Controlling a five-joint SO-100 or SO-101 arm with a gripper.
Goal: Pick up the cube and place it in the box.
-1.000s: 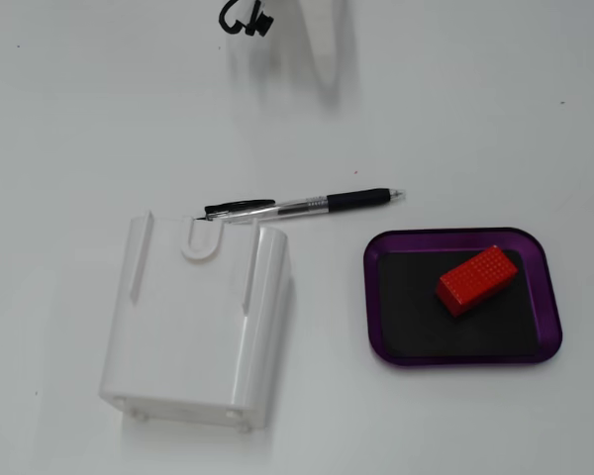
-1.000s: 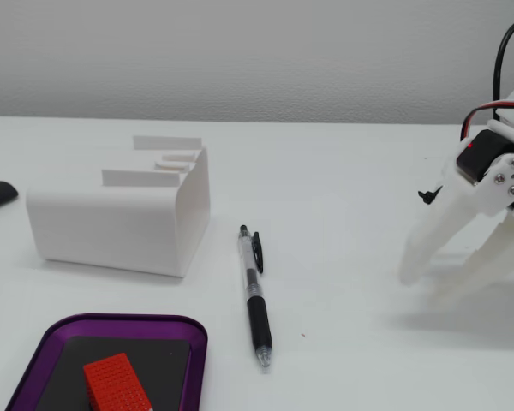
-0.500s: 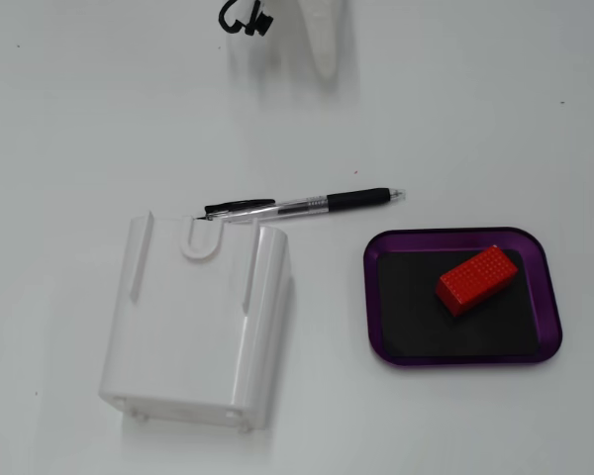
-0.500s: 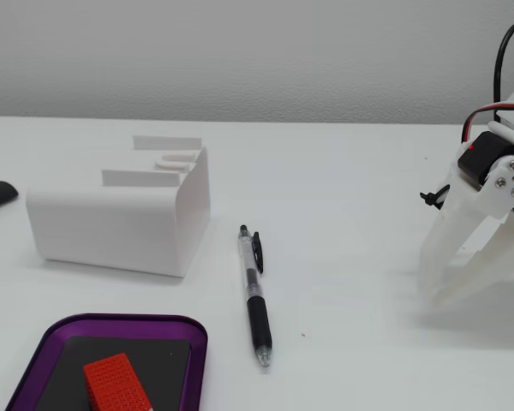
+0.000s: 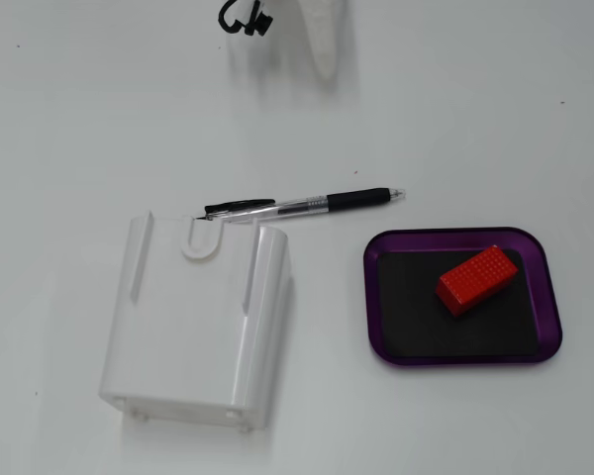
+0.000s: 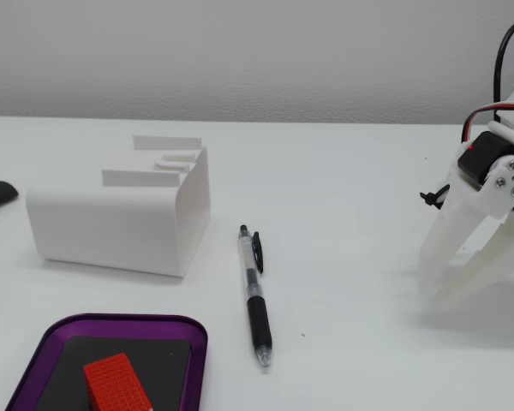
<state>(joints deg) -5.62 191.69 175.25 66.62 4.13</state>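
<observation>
Cube [image 6: 114, 384], red, is seen nearest, lying in a purple tray [image 6: 188, 329]. Beyond it, a black pen [image 6: 255, 295] lies beside the white box [image 6: 120, 224]. Farthest right, the white tool [image 6: 437, 289] is spread slightly, gripping nothing.

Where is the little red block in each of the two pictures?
In a fixed view from above: the red block lies in the right half, on the black floor of the purple tray.
In a fixed view from the side: the red block is at the bottom left, in the same purple tray, partly cut off by the edge.
Shared landmark: the black pen lies on the table between the tray and the arm.
</observation>
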